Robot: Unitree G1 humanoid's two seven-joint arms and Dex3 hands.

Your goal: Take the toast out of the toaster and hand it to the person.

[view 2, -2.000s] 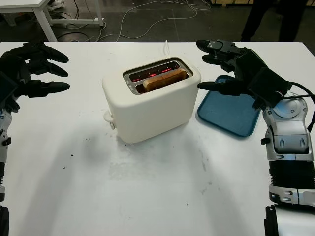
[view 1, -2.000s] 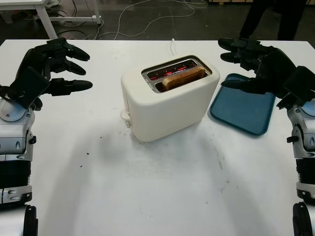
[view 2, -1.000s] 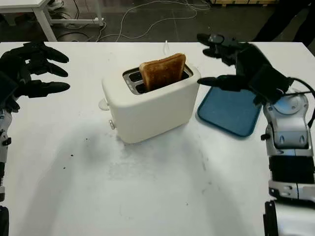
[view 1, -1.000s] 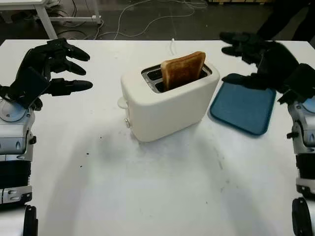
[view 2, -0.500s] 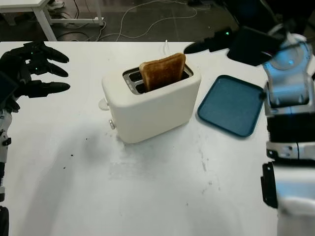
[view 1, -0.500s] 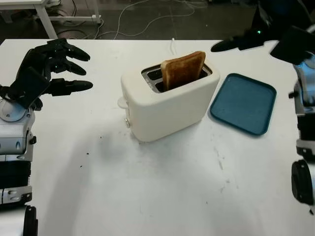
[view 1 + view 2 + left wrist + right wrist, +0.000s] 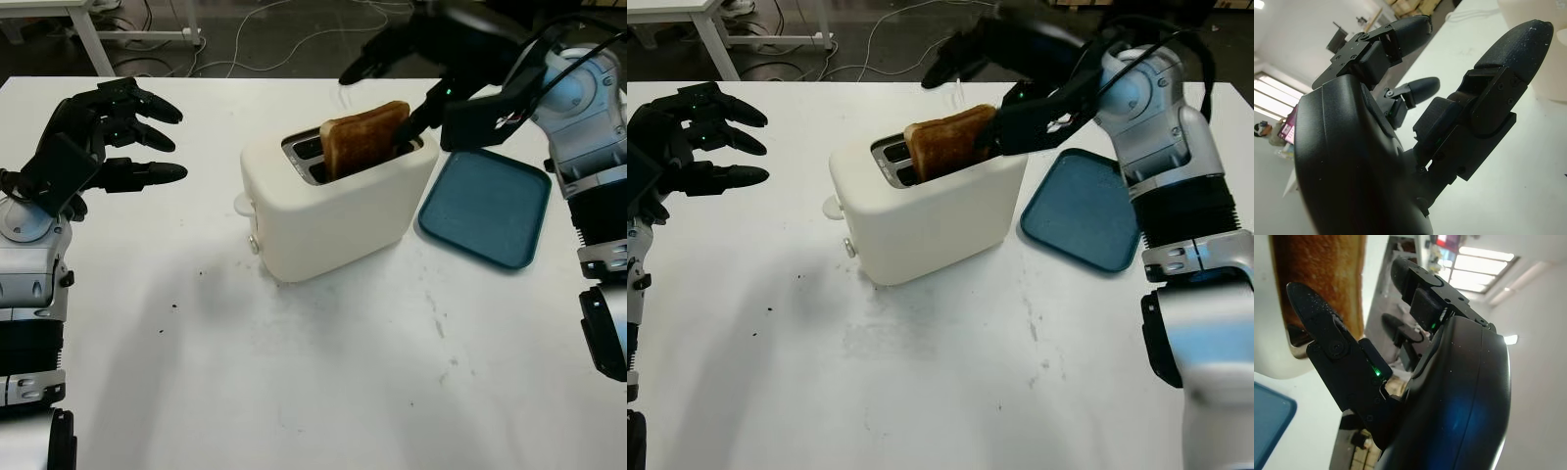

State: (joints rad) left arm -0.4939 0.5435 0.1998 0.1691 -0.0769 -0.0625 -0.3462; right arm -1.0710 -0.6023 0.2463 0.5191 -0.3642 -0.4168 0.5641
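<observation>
Near the table's left edge, the robot's left hand [image 7: 93, 137] hovers open above the white table [image 7: 323, 372], holding nothing and well apart from the work. At the middle of the table, the cream toaster [image 7: 333, 201] stands with the toast [image 7: 364, 139] popped up and upright in its front slot, not yet lifted out. The right hand [image 7: 1019, 73] reaches in over the toaster's right end, unclenched, one finger low beside the slice and the others arched above it; whether any finger touches the bread cannot be told. A blue tray [image 7: 485, 206] lies just beside the toaster toward the right edge. The grasp, the lift and the handover all appear to remain.
</observation>
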